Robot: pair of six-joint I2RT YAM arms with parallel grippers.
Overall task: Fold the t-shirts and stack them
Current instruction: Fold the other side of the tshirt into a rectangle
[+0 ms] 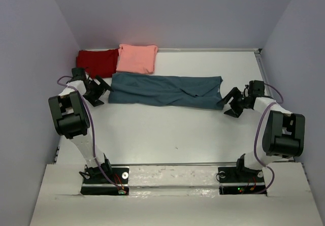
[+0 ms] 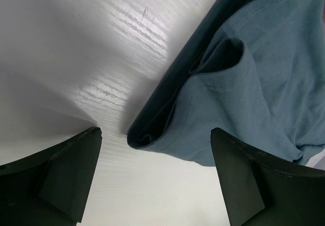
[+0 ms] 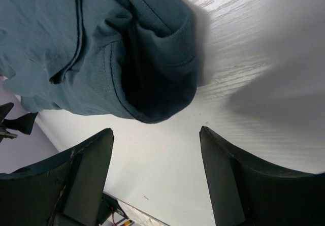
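- Lengthwise, our folded dark teal-blue cotton t-shirt [image 1: 165, 90] runs left-to-right, toward the far side.
- We flank it: left gripper [image 1: 101, 90] and right gripper [image 1: 229, 103], both spread and empty, sit just off its short ends.

Top view: the salmon-pink folded cotton tee [image 1: 137, 58] laps over the dark red cotton tee [image 1: 95, 61] at its right edge, hiding it there. Left wrist: the large dark teal-blue cotton tee [image 2: 244, 99] runs off top and right. Right wrist: it's cut off top and left. The left gripper [image 2: 155, 130] and the right gripper [image 3: 156, 130] are both chopped by the bottom edge.
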